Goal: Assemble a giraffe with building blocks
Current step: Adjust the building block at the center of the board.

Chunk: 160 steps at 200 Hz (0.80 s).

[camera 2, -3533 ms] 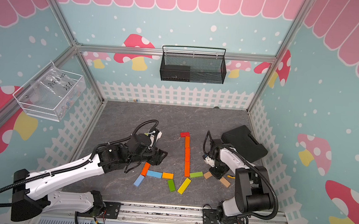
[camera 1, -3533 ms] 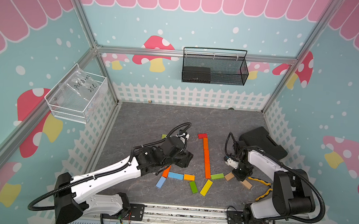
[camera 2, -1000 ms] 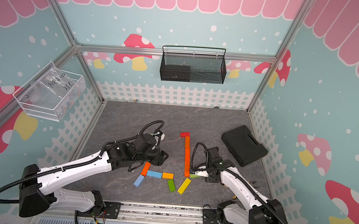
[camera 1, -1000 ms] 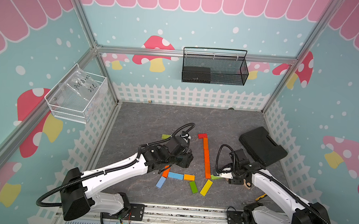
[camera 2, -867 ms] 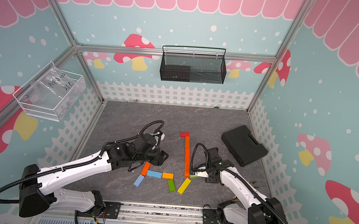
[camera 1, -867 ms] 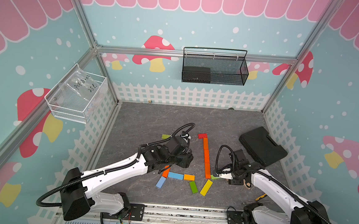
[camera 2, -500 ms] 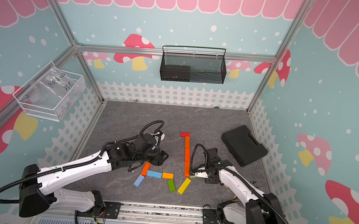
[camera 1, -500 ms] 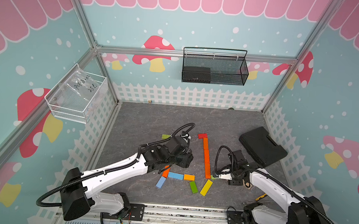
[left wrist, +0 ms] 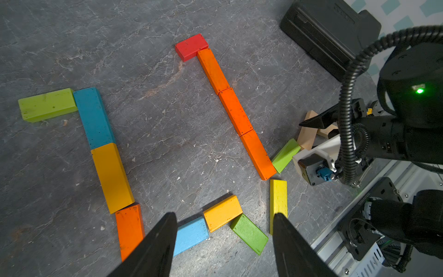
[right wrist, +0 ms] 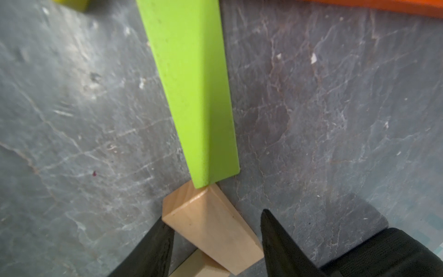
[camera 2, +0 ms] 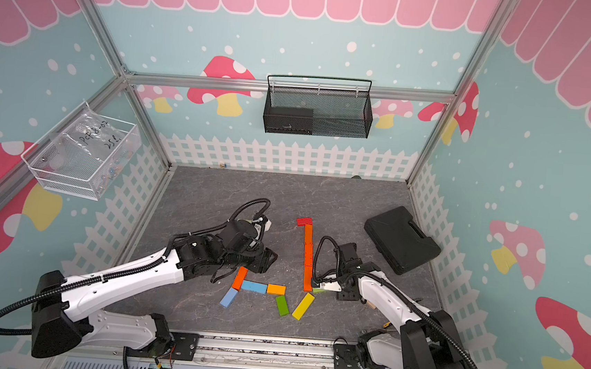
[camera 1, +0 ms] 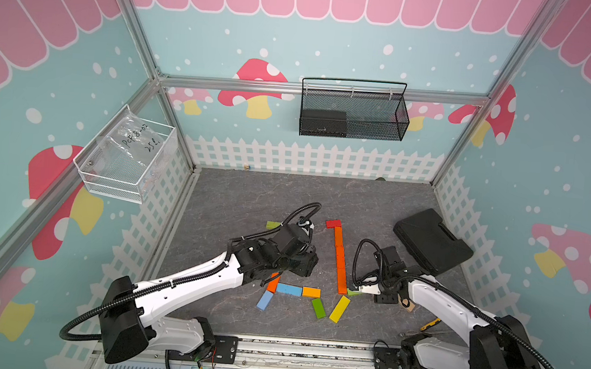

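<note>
Flat painted building blocks (camera 1: 339,259) lie beside the black case (camera 1: 432,241); left fingers (left wrist: 165,242) parted, empty; right fingers (right wrist: 282,244) parted around a tan block (right wrist: 211,227)

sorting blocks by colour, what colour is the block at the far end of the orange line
Red block, set crosswise at the line's far end; clearest in the left wrist view.

The right gripper (right wrist: 214,230) is still at the tan blocks (right wrist: 211,227), near the lime block (right wrist: 191,84).

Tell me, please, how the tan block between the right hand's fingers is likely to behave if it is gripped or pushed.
The tan block looks like solid wood, so probably rigid and light. Its flat faces suggest sliding, not rolling. It touches the light green block, so a push would likely shift that one too.
</note>
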### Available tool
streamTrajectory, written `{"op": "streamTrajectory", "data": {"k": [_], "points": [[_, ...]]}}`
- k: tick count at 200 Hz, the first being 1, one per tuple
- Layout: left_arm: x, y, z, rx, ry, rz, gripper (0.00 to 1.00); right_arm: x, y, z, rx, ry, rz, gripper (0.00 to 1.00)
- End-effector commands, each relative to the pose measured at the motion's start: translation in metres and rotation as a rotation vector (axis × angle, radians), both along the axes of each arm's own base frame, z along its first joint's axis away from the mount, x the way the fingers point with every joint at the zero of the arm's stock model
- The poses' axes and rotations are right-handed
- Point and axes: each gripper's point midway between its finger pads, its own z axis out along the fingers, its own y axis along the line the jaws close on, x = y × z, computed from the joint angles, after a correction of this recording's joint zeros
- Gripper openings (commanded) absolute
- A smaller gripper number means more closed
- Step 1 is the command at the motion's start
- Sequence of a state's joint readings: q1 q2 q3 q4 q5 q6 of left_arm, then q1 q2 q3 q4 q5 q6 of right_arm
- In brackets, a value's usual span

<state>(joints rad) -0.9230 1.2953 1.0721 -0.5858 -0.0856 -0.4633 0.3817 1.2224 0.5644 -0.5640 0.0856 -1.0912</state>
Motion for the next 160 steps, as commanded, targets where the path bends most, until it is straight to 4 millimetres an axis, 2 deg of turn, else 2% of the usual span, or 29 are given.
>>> {"op": "streamTrajectory", "data": {"k": [1,160], "points": [[0.004,0.000,0.004,-0.006,-0.014,0.000,0.66,0.004,0.006,0.002,0.020,-0.008,0.011,0.59],[0.004,0.000,0.003,-0.004,-0.013,0.002,0.66,0.015,0.013,0.011,0.061,-0.052,-0.011,0.59]]}}
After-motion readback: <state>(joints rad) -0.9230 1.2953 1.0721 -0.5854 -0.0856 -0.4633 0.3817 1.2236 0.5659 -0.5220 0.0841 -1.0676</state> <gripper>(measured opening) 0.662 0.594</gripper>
